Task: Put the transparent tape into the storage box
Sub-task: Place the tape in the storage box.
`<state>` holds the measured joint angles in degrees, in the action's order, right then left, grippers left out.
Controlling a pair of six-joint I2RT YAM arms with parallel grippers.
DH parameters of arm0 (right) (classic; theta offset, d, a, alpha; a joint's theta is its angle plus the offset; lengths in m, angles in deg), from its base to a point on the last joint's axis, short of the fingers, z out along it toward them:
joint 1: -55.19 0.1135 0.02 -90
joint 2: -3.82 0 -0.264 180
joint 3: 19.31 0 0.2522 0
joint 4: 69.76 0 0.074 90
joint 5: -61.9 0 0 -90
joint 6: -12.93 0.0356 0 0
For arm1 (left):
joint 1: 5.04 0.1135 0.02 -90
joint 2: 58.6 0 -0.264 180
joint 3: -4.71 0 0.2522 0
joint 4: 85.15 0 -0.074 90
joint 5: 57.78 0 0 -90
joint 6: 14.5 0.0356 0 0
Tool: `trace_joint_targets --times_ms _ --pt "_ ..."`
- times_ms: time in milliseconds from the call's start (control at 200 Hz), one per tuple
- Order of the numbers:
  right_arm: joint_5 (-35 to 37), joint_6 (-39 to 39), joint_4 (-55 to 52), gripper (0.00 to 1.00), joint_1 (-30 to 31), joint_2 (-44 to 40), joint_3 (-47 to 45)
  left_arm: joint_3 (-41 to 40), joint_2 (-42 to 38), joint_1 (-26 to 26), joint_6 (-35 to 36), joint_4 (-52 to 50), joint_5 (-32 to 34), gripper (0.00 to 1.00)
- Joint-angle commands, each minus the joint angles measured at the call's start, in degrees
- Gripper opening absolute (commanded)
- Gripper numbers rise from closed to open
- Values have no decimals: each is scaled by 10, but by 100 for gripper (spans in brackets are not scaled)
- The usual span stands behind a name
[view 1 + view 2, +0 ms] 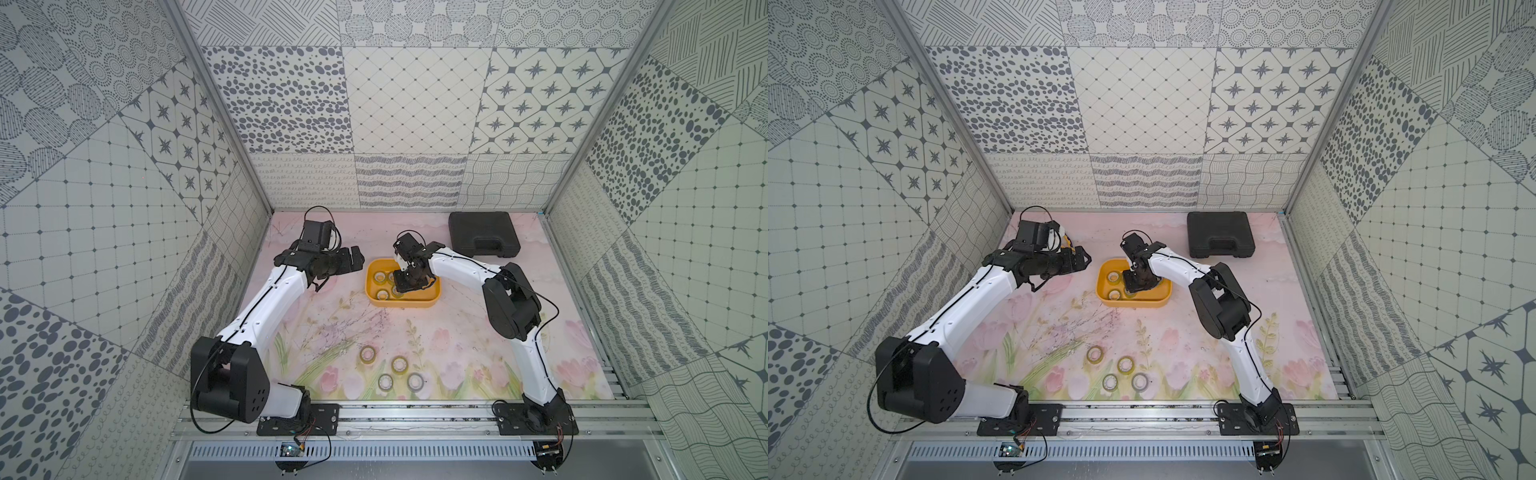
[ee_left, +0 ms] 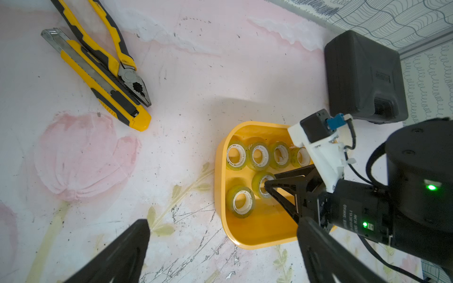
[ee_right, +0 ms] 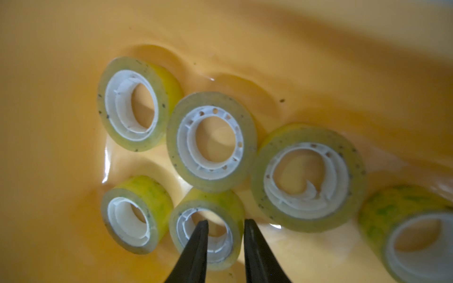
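Right wrist — right hand astride tape roll | top views — tips hidden

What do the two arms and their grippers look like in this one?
The left arm and right arm have white link shells, bulky black joint housings and thin black cables. The left gripper and right gripper have slim black tapering fingers. The right arm's wrist shows green lights.

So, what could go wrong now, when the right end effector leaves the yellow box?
One finger of the right end effector sits inside the core of a tape roll; rising askew could hook it out of the storage box. Neighbouring rolls crowd it, so they may shift too.
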<state>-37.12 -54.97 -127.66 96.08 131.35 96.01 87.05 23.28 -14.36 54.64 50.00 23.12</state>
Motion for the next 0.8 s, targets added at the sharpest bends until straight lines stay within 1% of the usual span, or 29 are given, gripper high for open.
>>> trace_joint_targets --times_ms 0,105,210,330,435,585,791 --pt "-40 9 6 30 4 11 24 3 3 1 5 7 -8 99" --pt "-46 11 8 32 6 5 28 3 3 1 5 6 -8 99" --pt "-27 4 8 37 5 -16 24 4 2 1 6 7 -7 99" --pt "-3 -10 8 43 4 -60 10 3 3 1 7 6 -6 99" --pt "-5 -27 6 46 5 -108 -8 7 11 2 10 1 -7 99" --pt "14 -24 11 48 6 -190 -69 14 26 1 12 -7 -9 99" --pt "29 -13 38 48 6 -318 -209 15 36 2 10 -6 -18 99"
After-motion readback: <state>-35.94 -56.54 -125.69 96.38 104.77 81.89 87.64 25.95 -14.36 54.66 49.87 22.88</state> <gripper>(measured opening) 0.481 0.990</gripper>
